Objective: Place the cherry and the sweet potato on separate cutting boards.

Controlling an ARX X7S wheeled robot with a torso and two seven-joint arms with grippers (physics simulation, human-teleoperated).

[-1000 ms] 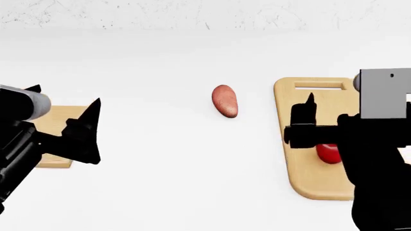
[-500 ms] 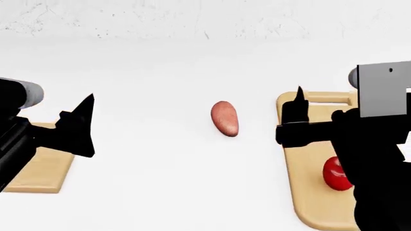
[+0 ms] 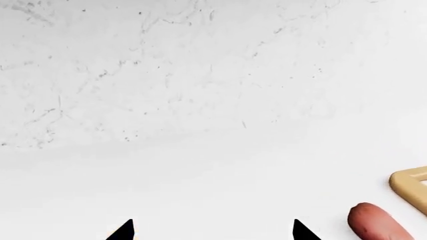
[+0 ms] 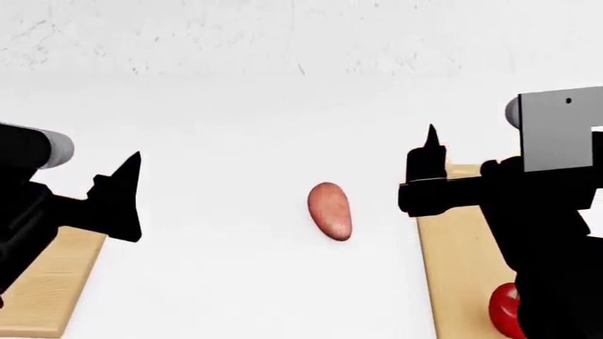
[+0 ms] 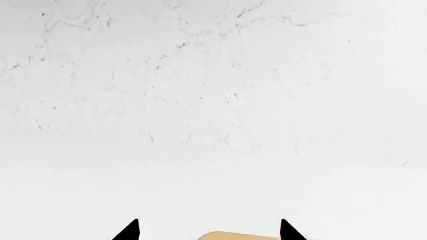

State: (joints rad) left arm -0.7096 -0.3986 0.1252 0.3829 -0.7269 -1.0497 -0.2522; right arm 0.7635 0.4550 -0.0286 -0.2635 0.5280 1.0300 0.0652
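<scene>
The matte reddish-pink sweet potato [image 4: 329,210] lies on the white table between my two arms; it also shows in the left wrist view [image 3: 377,225]. The glossy red cherry [image 4: 504,311] rests on the right cutting board [image 4: 455,261], partly hidden behind my right arm. The left cutting board [image 4: 52,279] lies at the lower left under my left arm. My left gripper [image 4: 127,183] [image 3: 212,229] is open and empty, left of the sweet potato. My right gripper [image 4: 428,152] [image 5: 208,229] is open and empty, above the far end of the right board [image 5: 237,236].
A white marbled wall [image 4: 301,35] stands behind the table. A rounded corner of the right board [image 3: 410,185] shows in the left wrist view beside the sweet potato. Bare white tabletop [image 4: 236,282] lies between the two boards.
Everything on the table has slid down in the head view. The cherry stays on the right board while my open right gripper has drawn away from it. Both grippers stay open.
</scene>
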